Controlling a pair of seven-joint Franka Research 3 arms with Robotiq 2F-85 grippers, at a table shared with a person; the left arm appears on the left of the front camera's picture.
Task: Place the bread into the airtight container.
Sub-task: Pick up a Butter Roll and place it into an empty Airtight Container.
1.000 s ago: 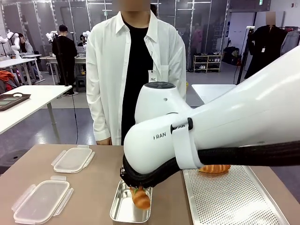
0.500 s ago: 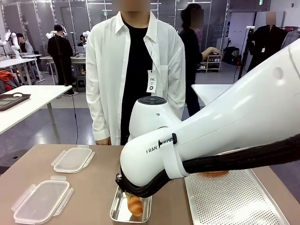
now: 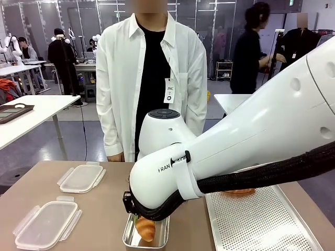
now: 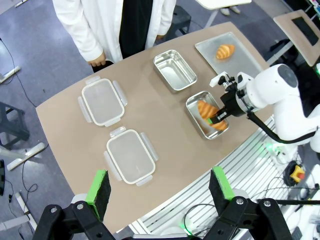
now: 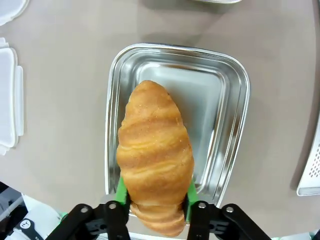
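Gripping a croissant between its green pads, your right pincer holds the bread low inside the steel container, nearer one long wall. Your left pincer hangs high above the surface, fingers spread wide and holding nothing.

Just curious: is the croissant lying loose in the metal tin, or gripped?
Gripped: the right jaws' green pads squeeze the croissant over the tin; whether it touches bottom, cannot tell.
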